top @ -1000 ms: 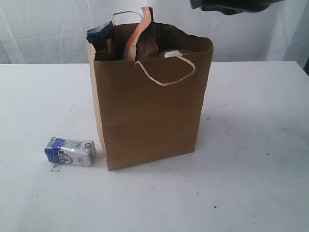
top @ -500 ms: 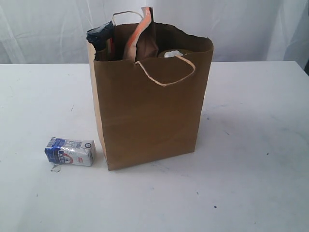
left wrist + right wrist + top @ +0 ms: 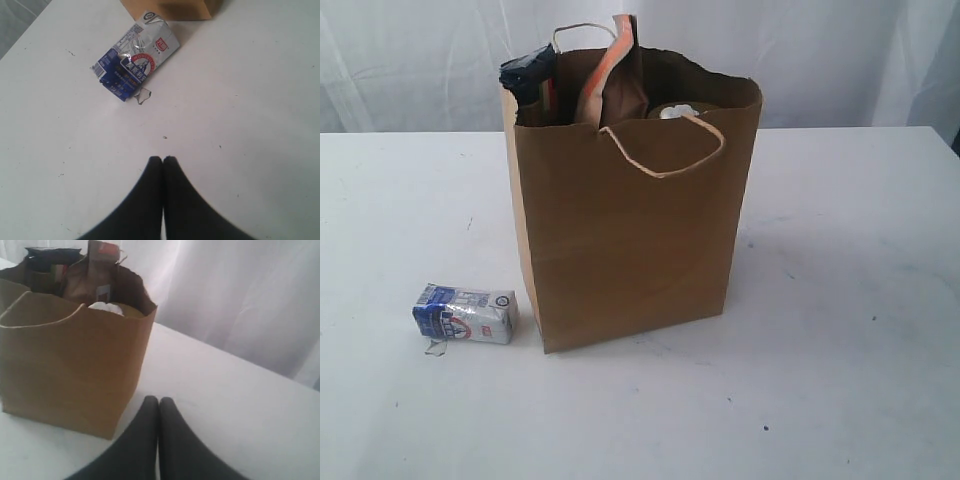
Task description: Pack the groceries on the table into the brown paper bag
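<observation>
The dark arm that was hanging above the brown paper bag (image 3: 630, 250) a second ago is no longer showing in the exterior view, so a drop into the bag is probably finished. The right gripper (image 3: 158, 401) is hovering beside the bag, clenched on nothing, its fingers pressing together. The left gripper (image 3: 163, 161) is likewise clenched and empty, hovering over bare table (image 3: 840, 350) short of the small blue-white carton (image 3: 465, 313). That carton is lying on its side toward the table's front edge, on the left, just beside the bag's bottom corner. It is looking like the only grocery left outside. A dark packet (image 3: 527, 75), a brown pouch (image 3: 620, 90) and a pale lid (image 3: 680, 110) are poking from the bag's mouth. The carton is bearing blue print and a red emblem; none of it is readable.
</observation>
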### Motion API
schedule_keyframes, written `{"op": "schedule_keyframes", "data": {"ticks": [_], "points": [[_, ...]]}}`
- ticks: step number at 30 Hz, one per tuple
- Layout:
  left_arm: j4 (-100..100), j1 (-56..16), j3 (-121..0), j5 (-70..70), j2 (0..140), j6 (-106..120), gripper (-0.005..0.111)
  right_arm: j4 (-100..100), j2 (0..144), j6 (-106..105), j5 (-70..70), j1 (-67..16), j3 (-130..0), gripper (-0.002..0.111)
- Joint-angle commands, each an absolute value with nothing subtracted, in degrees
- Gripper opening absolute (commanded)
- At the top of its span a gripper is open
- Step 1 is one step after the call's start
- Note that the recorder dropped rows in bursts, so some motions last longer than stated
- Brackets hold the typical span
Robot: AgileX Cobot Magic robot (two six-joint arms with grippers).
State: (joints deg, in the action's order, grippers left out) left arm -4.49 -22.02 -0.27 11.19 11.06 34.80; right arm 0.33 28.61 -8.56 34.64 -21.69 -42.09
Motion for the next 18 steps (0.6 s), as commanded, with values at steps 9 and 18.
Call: {"op": "schedule_keyframes", "data": {"ticks": [9, 18], "points": [[-4.7, -21.9, 0.0, 11.1, 10.6, 34.5, 0.000, -2.6, 14.3, -8.3, 14.1, -20.5, -8.5, 0.000], [-4.7, -21.9, 0.0, 11.1, 10.6, 34.5, 0.000, -2.5, 1.8, -8.3, 11.9, -15.9, 0.0, 0.000]]}}
